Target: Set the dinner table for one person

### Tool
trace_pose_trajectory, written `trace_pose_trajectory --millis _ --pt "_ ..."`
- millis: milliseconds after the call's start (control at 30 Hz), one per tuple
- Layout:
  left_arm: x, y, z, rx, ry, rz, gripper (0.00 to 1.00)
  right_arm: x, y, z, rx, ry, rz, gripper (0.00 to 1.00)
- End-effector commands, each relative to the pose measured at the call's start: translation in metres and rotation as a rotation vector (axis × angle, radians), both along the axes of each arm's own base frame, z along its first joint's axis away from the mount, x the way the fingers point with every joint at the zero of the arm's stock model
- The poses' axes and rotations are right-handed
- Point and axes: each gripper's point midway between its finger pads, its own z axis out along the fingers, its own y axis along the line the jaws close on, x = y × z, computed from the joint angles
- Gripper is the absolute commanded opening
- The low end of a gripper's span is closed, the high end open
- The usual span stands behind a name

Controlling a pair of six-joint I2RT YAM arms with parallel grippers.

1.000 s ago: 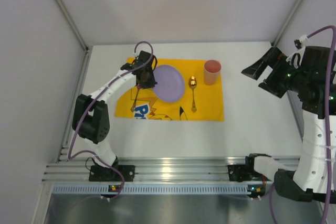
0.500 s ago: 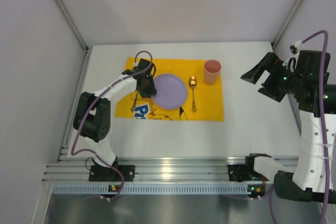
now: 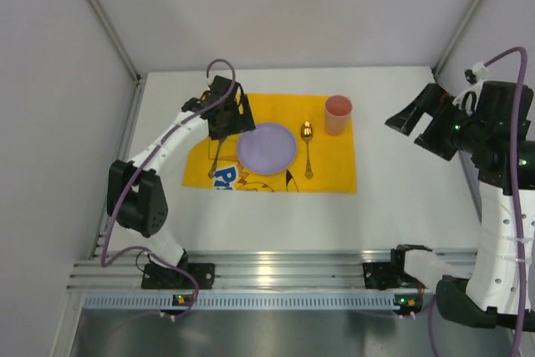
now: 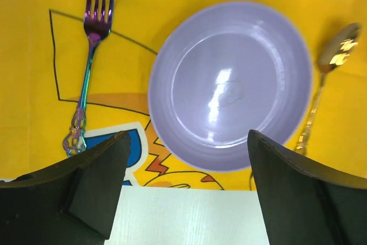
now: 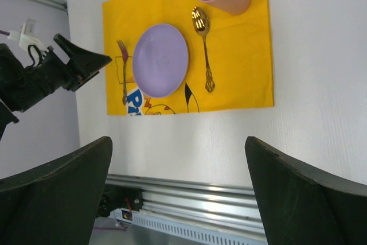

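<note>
Seen from above, the dinner table [image 3: 401,206] is a broad white top that fills the middle of the view, with a ribbed aluminium rail [image 3: 276,272] along its near edge where both arms are bolted. The left gripper [image 3: 234,116] hangs over the far-left part of the table, just beside the far-left rim of a round lilac plate [image 3: 267,148]. Its two dark fingers are spread wide and there is nothing between them. The plate lies flat on a yellow cloth [image 3: 334,169] with a cartoon print, and the cloth is spread on the far half of the table. A slim iridescent fork [image 4: 89,67] lies on the cloth on the plate's left, close to the rim but apart from it (its tines point to the far side). A gold spoon [image 3: 308,150] lies on the plate's right, also clear of the rim, and a pink cup [image 3: 338,114] stands upright near the cloth's far-right corner. The right gripper [image 3: 426,123] is raised high over the table's right side, well apart from the cloth. Its jaws are fully spread and it holds nothing. Bare white table lies between the cloth and the rail.
</note>
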Motion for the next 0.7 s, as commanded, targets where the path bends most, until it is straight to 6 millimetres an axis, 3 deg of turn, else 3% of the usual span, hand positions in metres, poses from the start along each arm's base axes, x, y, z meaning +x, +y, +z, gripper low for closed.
trace_pose_trajectory --millis 0,67,100,133,233,267,433,500,667 --pt "0.001 0.007 0.087 -0.028 -0.197 -0.017 0.89 -0.011 0.004 0.051 -0.035 -0.243 0.047 1.0" --pt "-0.01 0.01 0.112 -0.046 -0.24 -0.033 0.89 -0.019 0.011 0.054 -0.016 -0.281 0.08 1.0" --pt "-0.015 0.01 0.12 -0.061 -0.258 -0.044 0.91 -0.025 0.015 0.044 -0.012 -0.267 0.098 1.0" --pt "-0.026 0.012 0.143 -0.091 -0.312 -0.053 0.92 -0.027 0.014 0.036 -0.017 -0.25 0.093 1.0" --pt "-0.048 0.022 0.168 -0.12 -0.401 -0.049 0.97 -0.037 0.012 0.0 -0.024 -0.159 0.077 1.0" --pt "-0.055 0.025 0.163 -0.112 -0.395 -0.05 0.99 -0.038 0.012 -0.014 -0.023 -0.126 0.08 1.0" --pt "-0.088 0.047 0.148 -0.047 -0.343 -0.048 0.98 -0.058 0.015 -0.042 -0.061 -0.11 0.108 1.0" --pt "-0.098 0.066 0.14 0.02 -0.323 0.002 0.98 -0.065 0.011 -0.053 -0.092 -0.102 0.099 1.0" --pt "-0.123 0.127 0.135 0.204 -0.375 0.208 0.99 -0.081 -0.027 -0.087 -0.21 -0.05 -0.085 1.0"
